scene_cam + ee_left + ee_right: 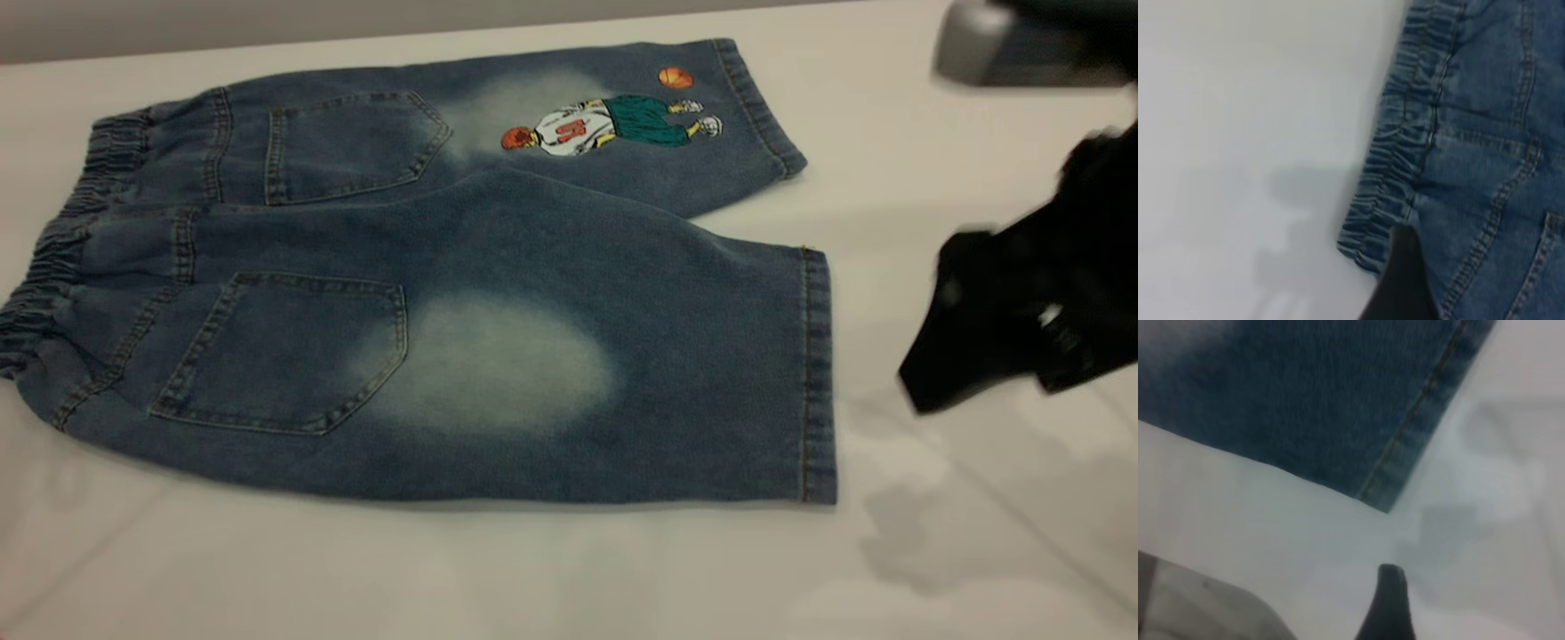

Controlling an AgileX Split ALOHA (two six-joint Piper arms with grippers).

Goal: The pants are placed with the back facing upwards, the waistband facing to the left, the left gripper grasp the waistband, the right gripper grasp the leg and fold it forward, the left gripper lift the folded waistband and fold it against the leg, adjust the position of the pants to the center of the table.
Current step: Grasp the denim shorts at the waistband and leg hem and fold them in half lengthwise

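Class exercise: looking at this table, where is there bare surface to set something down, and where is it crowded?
Bare table runs along the near edge below the pants, and between the leg hem and the right gripper. The waistband side, reaching the exterior view's left border, is crowded.

lab test bench, not a home.
plain white-grey table [978,551] under even light, bare grey wall [267,22] behind, black robot arm [1022,320] over the right edge; only denim pants [498,293] laid out.

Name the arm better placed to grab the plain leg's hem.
Right. The right gripper hangs off the leg's hem on the table; its wrist view shows that hem corner close. The left wrist view shows only the waistband.
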